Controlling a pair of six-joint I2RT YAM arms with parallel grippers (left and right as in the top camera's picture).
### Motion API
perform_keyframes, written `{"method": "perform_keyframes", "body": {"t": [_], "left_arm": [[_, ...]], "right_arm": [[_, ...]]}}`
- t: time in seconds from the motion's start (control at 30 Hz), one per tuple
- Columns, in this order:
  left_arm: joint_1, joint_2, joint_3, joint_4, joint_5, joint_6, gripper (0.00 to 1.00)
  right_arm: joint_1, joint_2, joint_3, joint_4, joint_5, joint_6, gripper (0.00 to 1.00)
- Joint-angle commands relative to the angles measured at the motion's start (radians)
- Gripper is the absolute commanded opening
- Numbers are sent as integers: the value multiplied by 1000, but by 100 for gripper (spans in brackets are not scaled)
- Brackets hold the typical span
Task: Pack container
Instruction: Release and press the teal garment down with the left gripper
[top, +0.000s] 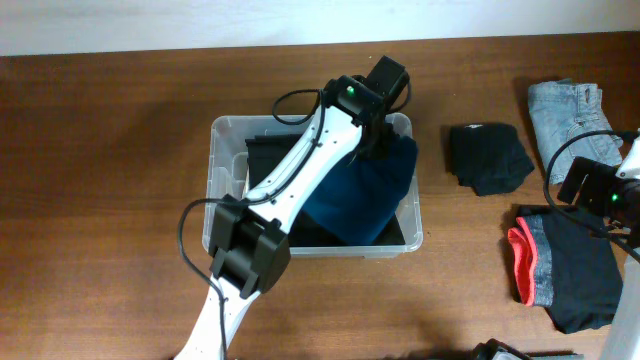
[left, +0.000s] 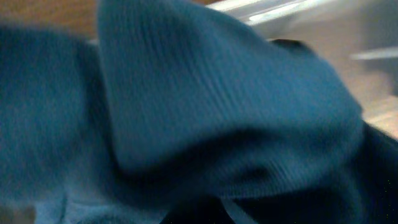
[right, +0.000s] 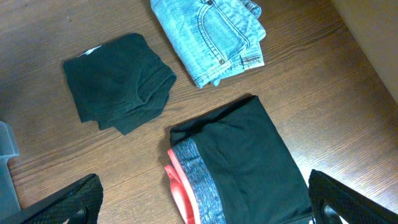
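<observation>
The container (top: 214, 180) sits in the middle of the bench (top: 100, 150), somewhat nearer the far edge, its long sides running left to right. My left arm (top: 300, 170) reaches across it from the near side towards its far right corner. My left jaws are clenched on a dark blue garment (top: 365, 195), which hangs from them and spreads over the right half of the tub, its edge lying over the right-hand rim. The left wrist view is filled with that ribbed blue cloth, blurred and pressed close, so I cannot make out my fingers there. Under the arm, dark cloth (top: 265, 155) already lies in the left part of the container.

My right jaws are released, the two fingers (right: 68, 202) spread wide with nothing between them. My right arm (top: 600, 190) hangs above the right edge of the bench. Below it lie black shorts (right: 249, 155) with a grey waistband and a coral trim, towards the near right. A folded black garment (right: 115, 81) lies just right of the container, apart from it. Folded light blue denim (right: 211, 37) lies by the far right corner.
</observation>
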Motion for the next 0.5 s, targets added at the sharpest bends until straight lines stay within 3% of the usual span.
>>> {"method": "perform_keyframes", "body": {"t": [0.0, 0.47], "left_arm": [[-2, 70, -5, -6, -21, -28, 1], [1, 102, 19, -110, -153, -37, 1]], "right_arm": [[-3, -4, 10, 3, -2, 9, 98], [-3, -4, 10, 3, -2, 9, 98]]}}
